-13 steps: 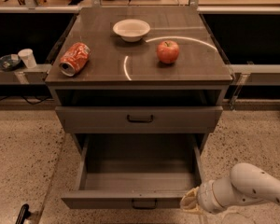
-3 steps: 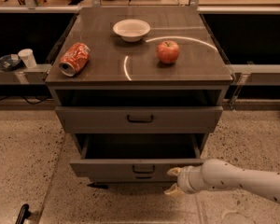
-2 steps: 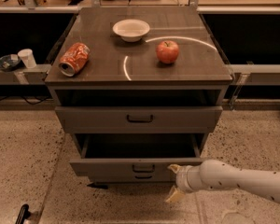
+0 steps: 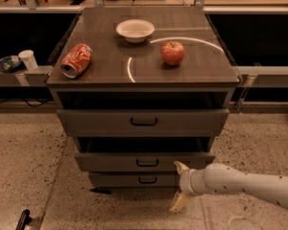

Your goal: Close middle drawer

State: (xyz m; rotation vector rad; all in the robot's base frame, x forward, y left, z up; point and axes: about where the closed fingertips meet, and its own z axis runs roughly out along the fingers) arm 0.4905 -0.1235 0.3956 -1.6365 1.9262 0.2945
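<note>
The arm [image 4: 249, 183] is a smooth off-white tube, thick and rounded, dotted with small dark specks. It narrows to a ribbed white collar at the wrist. The gripper [image 4: 180, 185], low and right of centre by the right end of the middle drawer [image 4: 110, 162], carries two tapered, cream-yellow fingers [image 4: 178, 202] spread apart.

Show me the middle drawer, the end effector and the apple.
middle drawer [image 4: 110, 162], camera view, front panel left of handle.
end effector [image 4: 180, 186], camera view, midway between fingertips, by the drawer's right front.
apple [image 4: 173, 52], camera view, middle of the fruit.
</note>
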